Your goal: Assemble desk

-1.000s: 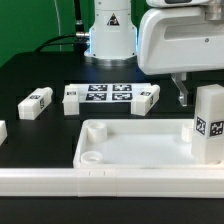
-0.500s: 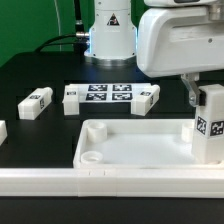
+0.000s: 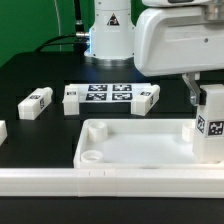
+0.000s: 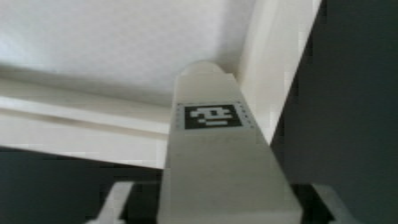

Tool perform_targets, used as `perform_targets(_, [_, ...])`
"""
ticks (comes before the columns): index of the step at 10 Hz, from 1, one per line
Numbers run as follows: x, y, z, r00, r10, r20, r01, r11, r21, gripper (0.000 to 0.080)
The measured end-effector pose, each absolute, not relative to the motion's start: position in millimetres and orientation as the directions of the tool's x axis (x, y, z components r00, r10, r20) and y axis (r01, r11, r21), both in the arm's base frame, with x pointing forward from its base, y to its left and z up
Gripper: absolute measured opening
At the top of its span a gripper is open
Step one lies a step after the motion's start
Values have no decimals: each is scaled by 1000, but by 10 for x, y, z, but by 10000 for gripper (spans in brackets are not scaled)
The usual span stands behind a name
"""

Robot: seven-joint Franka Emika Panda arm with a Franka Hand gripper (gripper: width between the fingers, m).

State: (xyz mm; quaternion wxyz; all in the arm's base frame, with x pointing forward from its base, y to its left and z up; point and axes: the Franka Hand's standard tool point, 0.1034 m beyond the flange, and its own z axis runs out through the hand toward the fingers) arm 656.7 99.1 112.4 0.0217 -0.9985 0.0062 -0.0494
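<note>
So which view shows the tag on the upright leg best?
The wrist view: the tag on the leg sits mid-frame, large and facing the camera. The exterior view shows that leg standing at its right edge, with the tag small there.

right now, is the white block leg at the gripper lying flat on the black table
No, the white block leg stands upright in the gripper, at the rim of the white plastic tray-like tabletop.

Looking smooth, white, hard like plastic: tabletop, lower middle of the exterior view, and leg, its right edge. Looking dull, black: table, middle left.
</note>
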Motion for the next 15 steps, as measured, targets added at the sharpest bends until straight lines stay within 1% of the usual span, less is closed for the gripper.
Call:
perform_targets(3, [6574, 962, 1114, 957, -276, 94, -269, -960, -77, 291])
perform_targets(6, [6583, 816, 1115, 880, -463, 101, -458, -886, -69, 294])
perform_targets(9, [6571, 693, 1118, 811, -575, 104, -573, -818, -53, 296])
perform_targets(10, [6570, 687, 1112, 806, -582, 102, -580, -813, -54, 373])
perform_targets(11, [6569, 693, 1107, 808, -580, 102, -577, -815, -54, 373])
perform_targets(12, [6569, 692, 1107, 808, -580, 102, -577, -815, -54, 508])
perform_targets(13, [6568, 693, 1104, 808, -580, 102, -577, -815, -54, 619])
perform_targets(14, [6568, 694, 1104, 809, -580, 102, -577, -815, -54, 640])
perform_targets(15, [6552, 712, 1111, 804, -587, 98, -584, -810, -57, 640])
